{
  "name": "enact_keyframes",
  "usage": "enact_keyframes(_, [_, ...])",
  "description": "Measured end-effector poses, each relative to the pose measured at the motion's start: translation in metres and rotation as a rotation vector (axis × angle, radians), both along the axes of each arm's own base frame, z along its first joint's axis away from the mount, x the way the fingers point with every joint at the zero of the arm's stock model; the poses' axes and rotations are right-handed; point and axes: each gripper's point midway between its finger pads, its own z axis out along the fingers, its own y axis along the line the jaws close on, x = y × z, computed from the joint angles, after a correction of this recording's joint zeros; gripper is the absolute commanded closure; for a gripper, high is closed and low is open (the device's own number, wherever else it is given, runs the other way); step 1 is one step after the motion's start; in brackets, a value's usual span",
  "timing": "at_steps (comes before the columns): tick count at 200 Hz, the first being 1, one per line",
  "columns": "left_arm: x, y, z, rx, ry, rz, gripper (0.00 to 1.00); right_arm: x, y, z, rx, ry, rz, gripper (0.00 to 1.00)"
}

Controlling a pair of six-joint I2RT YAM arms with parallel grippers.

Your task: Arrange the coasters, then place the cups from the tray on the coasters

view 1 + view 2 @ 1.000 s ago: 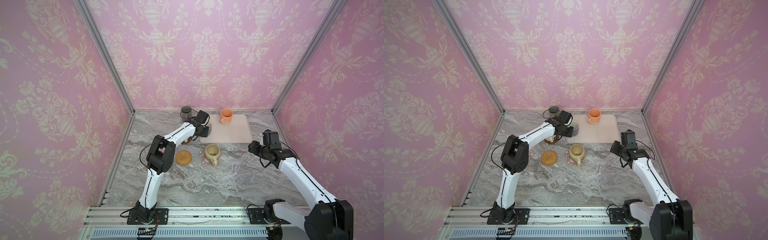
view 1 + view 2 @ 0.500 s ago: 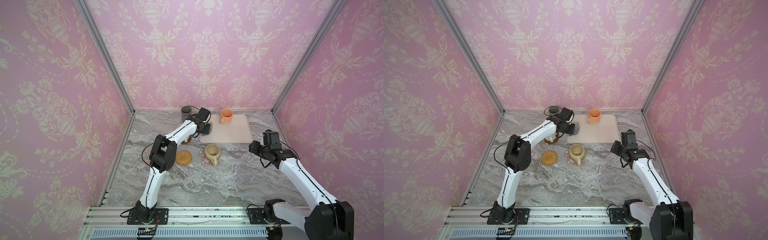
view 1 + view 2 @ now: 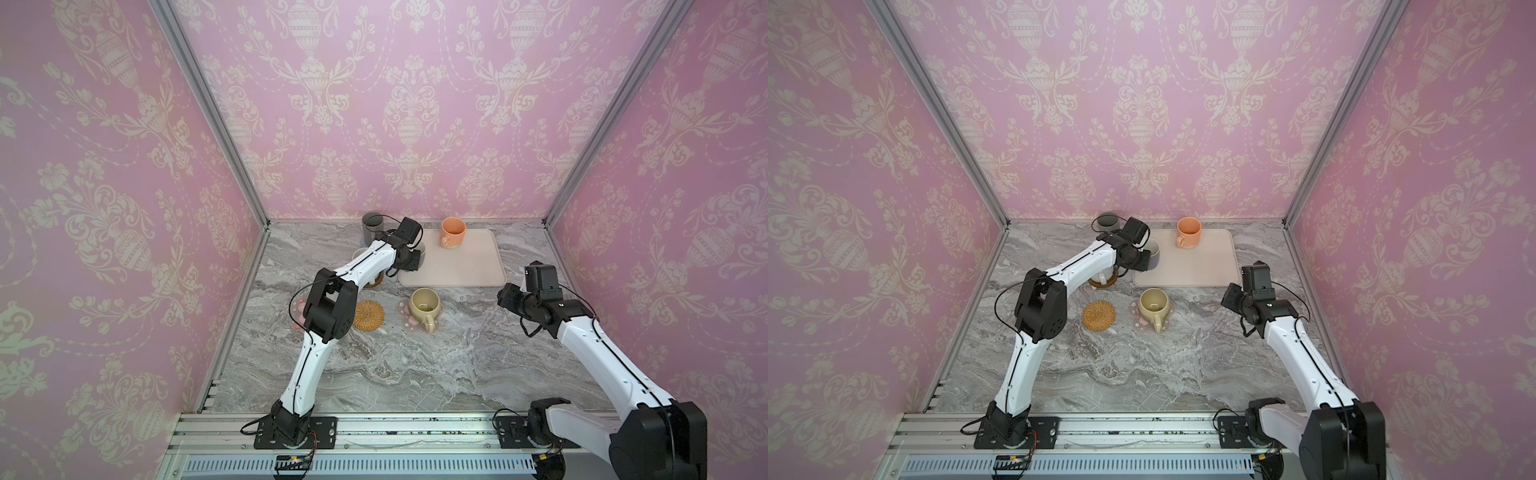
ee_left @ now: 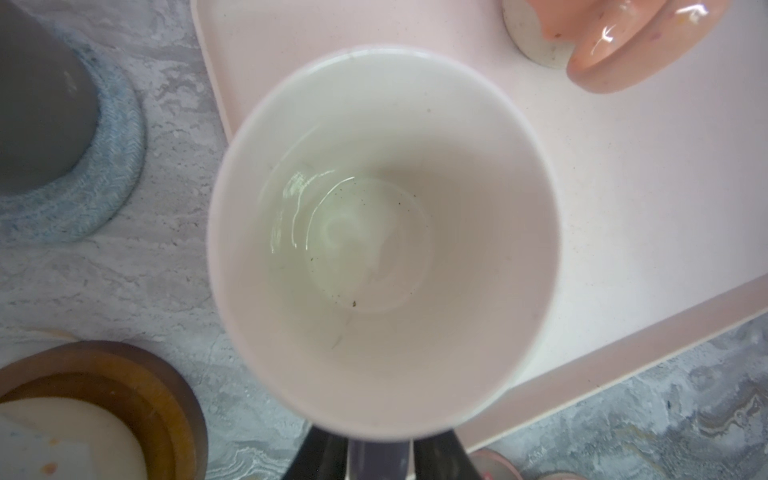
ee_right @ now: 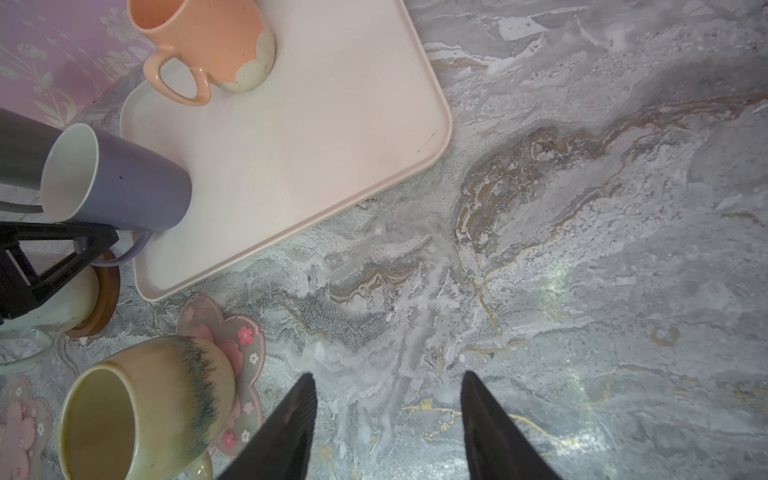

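Nearest us, the right claw [image 5: 387, 374] hangs wide with nothing in it over the marble [image 3: 415, 374], right of centre in both top views. Mid-frame we've got the beige mug [image 3: 424, 305] on a flower coaster [image 5: 245, 336], the rattan coaster [image 3: 368, 315] just left of it, and a second flower coaster [image 5: 18, 424] half behind the left arm [image 3: 316, 357]. Further up, the white mug [image 5: 62, 303] sits on the brown disc [image 5: 106, 299]. On the tray's [image 3: 465, 266] lower-left corner the lavender mug [image 5: 137, 191] stands upright, left claw [image 4: 380, 459] pinched on its handle. The peach mug [image 3: 452, 232] is at the tray's top edge, and the grey mug [image 3: 372, 227] is on the blue coaster [image 4: 116, 166], upper left of the tray.
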Motion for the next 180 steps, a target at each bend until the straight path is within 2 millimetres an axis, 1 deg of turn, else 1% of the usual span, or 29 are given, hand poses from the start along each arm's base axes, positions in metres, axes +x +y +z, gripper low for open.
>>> enact_keyframes(45, [0.0041, -0.0025, -0.0026, 0.001, 0.0, 0.0, 0.89, -0.0025, -0.002, -0.0039, -0.009, 0.01, -0.007, 0.43])
enact_keyframes(60, [0.0041, -0.0024, -0.0026, 0.002, 0.0, 0.0, 0.95, -0.0029, -0.0026, -0.0028, -0.011, 0.007, -0.009, 0.43])
enact_keyframes(68, [0.0042, -0.0024, -0.0026, 0.002, 0.0, 0.0, 1.0, -0.003, -0.0026, -0.0015, -0.011, 0.002, -0.009, 0.43])
enact_keyframes(106, [0.0042, -0.0022, -0.0027, 0.005, -0.001, -0.003, 1.0, -0.004, -0.0027, 0.0045, -0.009, -0.019, -0.009, 0.43])
enact_keyframes(180, [0.0025, -0.0009, -0.0022, 0.019, 0.001, -0.019, 1.0, -0.004, -0.003, 0.0042, -0.008, -0.017, -0.009, 0.43])
